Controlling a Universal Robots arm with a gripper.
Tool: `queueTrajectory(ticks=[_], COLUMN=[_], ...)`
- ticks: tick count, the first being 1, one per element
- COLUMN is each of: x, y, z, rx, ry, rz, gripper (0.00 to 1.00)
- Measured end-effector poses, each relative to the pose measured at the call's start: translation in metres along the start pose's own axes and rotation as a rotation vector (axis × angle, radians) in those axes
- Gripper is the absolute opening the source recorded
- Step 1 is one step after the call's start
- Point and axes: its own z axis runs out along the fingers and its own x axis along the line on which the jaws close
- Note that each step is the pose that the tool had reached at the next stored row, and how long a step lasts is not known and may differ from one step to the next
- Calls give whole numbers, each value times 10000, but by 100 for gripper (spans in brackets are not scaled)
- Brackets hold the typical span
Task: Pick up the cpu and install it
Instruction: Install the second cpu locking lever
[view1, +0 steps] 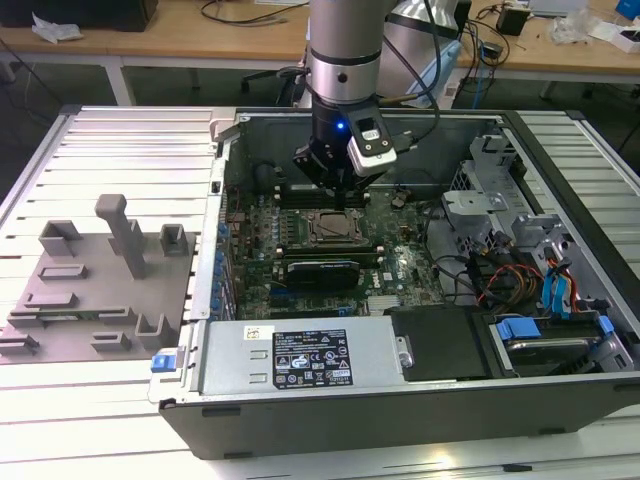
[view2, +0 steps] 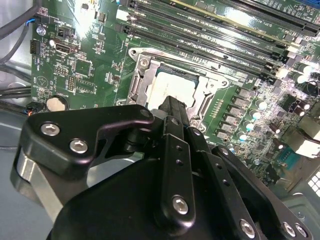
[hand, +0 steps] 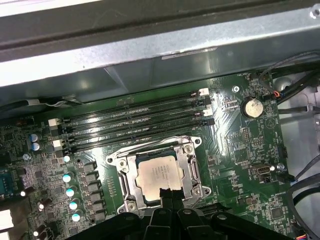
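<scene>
The cpu (view1: 336, 228) is a silver-grey square chip lying flat inside the metal socket frame (hand: 189, 150) on the green motherboard (hand: 240, 145) of an open computer case. Both wrist views show the cpu (hand: 159, 172) (view2: 167, 89) seated in the frame. My gripper (view1: 338, 188) hangs just above the socket. Its black fingertips (hand: 167, 194) are pressed together at one edge of the chip, with nothing between them. In the second wrist view the gripper (view2: 175, 106) covers part of the cpu.
Memory slots (hand: 135, 125) run beside the socket. A black expansion card (view1: 320, 270) lies on the nearer side, then the power supply (view1: 300, 360). Drive cages and cables (view1: 530, 280) fill the exterior view's right. A grey fixture block (view1: 90, 290) stands outside the case on the left.
</scene>
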Motion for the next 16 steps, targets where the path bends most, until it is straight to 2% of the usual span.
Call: queueTrajectory(ticks=[5, 16], x=[0, -5], y=[0, -2], z=[-4, -68], rx=[0, -2], ry=[1, 1], rz=[0, 0], gripper=[11, 11])
